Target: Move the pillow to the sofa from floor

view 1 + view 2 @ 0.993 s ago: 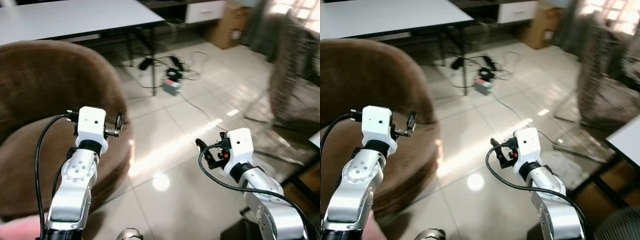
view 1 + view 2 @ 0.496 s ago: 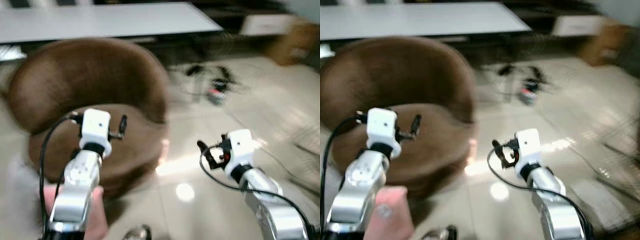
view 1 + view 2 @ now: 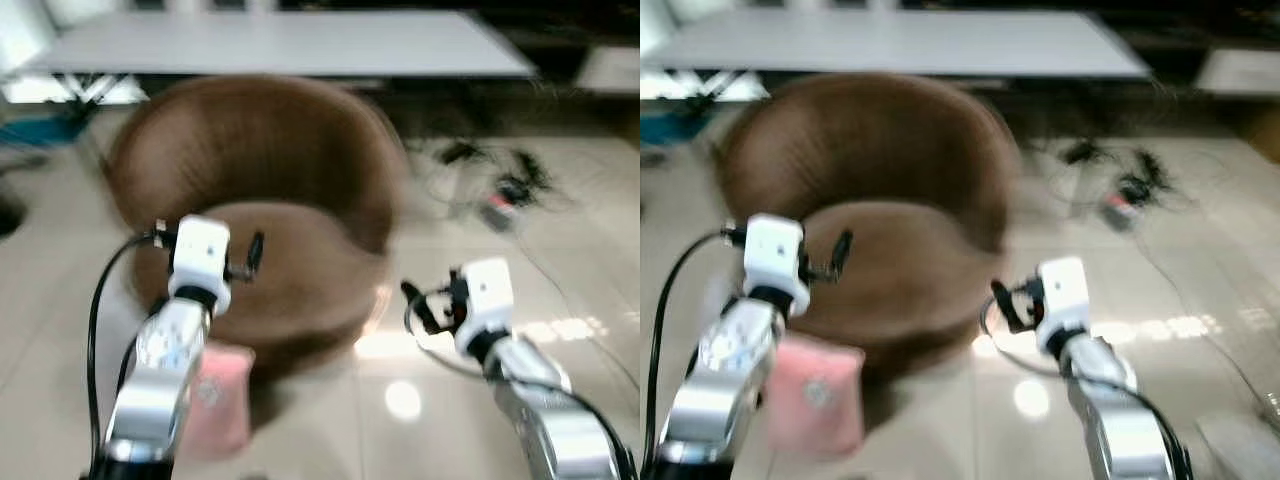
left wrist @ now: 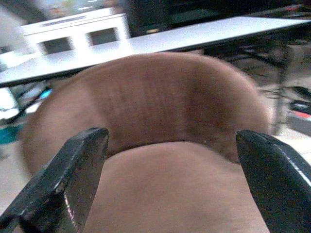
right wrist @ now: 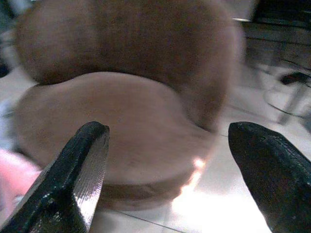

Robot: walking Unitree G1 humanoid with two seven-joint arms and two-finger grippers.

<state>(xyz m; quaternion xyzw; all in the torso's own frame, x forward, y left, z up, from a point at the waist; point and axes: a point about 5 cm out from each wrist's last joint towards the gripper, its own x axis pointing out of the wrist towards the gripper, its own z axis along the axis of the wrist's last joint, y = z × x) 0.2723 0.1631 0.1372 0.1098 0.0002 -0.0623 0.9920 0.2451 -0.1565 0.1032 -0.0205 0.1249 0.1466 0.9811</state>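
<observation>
On the tiled floor [image 3: 330,420] the pink pillow [image 3: 812,395] lies against the brown sofa [image 3: 270,200], not yet lifted. Left hand [image 4: 170,179] and right hand [image 5: 167,170] hover open, empty.

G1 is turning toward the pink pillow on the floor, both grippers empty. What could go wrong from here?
1. The head views are blurred, so the pillow's edges are smeared; a reach now could miss.
2. The pillow lies on the floor right against the brown sofa's base, partly behind the left gripper's arm. Bending down could knock that arm into the seat.
3. Cables and a power strip trail across the tiles beyond the right gripper: likely a snag if it steps that way.
</observation>
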